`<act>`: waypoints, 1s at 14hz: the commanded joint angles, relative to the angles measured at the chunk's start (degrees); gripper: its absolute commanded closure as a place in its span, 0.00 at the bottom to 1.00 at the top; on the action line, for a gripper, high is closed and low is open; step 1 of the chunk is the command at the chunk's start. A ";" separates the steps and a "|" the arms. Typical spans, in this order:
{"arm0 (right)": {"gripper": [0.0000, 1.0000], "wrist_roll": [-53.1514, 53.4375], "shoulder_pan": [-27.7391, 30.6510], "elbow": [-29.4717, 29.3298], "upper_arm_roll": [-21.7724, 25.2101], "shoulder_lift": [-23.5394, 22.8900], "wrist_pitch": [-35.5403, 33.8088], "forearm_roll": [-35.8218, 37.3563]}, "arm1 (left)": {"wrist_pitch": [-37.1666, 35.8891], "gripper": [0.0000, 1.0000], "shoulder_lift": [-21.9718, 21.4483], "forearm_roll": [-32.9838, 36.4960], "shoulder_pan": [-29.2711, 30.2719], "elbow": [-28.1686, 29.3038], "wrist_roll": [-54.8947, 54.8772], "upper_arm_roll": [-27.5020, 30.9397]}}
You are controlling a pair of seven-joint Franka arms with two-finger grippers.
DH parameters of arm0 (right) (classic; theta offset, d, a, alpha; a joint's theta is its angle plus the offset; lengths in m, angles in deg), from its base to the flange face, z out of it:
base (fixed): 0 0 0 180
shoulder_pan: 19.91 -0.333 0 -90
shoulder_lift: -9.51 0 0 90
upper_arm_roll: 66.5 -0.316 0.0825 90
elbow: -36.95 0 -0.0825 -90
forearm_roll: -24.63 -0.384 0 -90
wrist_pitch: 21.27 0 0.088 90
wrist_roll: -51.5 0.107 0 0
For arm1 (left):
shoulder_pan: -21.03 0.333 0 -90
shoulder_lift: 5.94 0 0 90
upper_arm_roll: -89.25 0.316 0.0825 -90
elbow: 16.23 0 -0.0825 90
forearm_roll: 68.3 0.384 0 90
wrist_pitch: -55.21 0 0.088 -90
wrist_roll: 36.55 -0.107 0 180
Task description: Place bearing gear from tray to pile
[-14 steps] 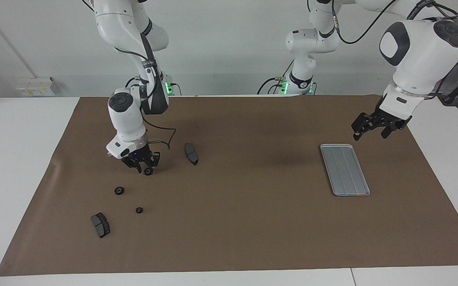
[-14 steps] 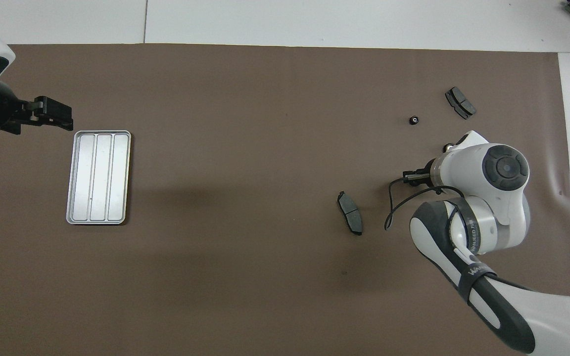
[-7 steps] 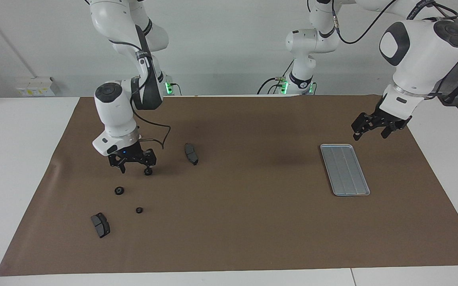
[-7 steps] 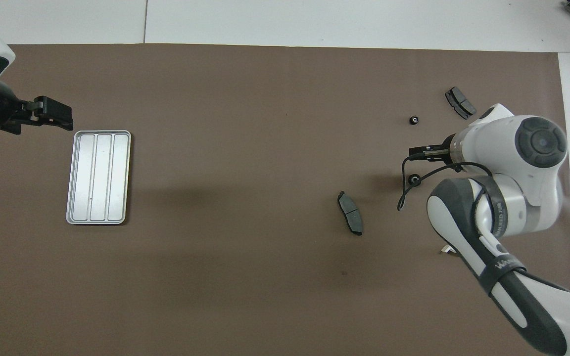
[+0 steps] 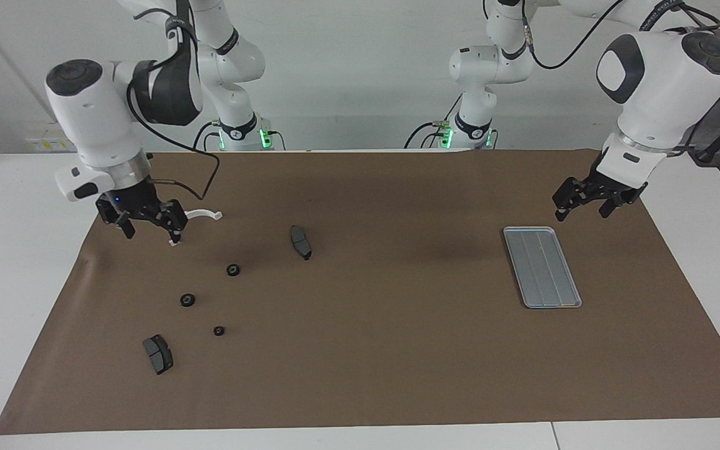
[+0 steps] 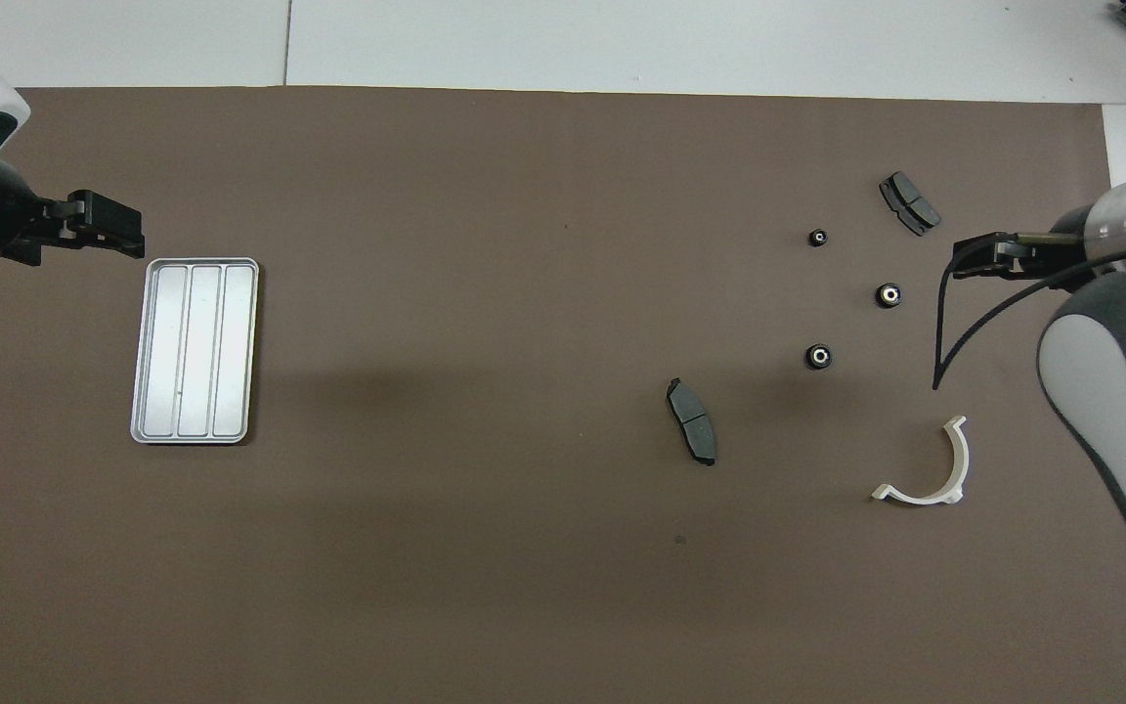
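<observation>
**Facing view.** Check the flat silver-grey ridged metal tray [image 5: 542, 267] first: it lies just below the left claw [image 5: 580, 203] and nothing rests in it. The left claw hangs in the air near the tray's robot-side end, jaws wide and holding nothing; this arm waits. The right claw [image 5: 145, 219] is raised over the edge of the brown mat at its own arm's end of the tabletop, jaws wide and empty, with the white half-ring plastic bracket [image 5: 200, 215] showing just beside it. Three small black round bearing gears lie on the mat: the first bearing gear [image 5: 232, 270] sits below the right claw and toward the tray, the second bearing gear [image 5: 187, 300] lower again, the third bearing gear [image 5: 219, 330] lowest. Two dark grey curved brake pads bound the group: the inner brake pad [image 5: 300, 242] and the outer brake pad [image 5: 157, 354].

**Overhead view.** Confirm the same layout. The tray [image 6: 194, 350] is bare. The right claw [image 6: 998, 258] stands apart from all three gears [image 6: 818, 357], and the bracket [image 6: 928, 468] lies clear of it.

**Status.** Judge the transfer complete: every gear lies among the pile parts and none is left in the tray. What remains is for the arms to retire.
</observation>
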 commanded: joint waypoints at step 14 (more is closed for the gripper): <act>0.00 -0.51 -2.34 -7.90 2.34 4.43 -18.75 -1.60 | 0.77 0.00 -1.04 -0.28 0.13 1.29 -0.49 -0.08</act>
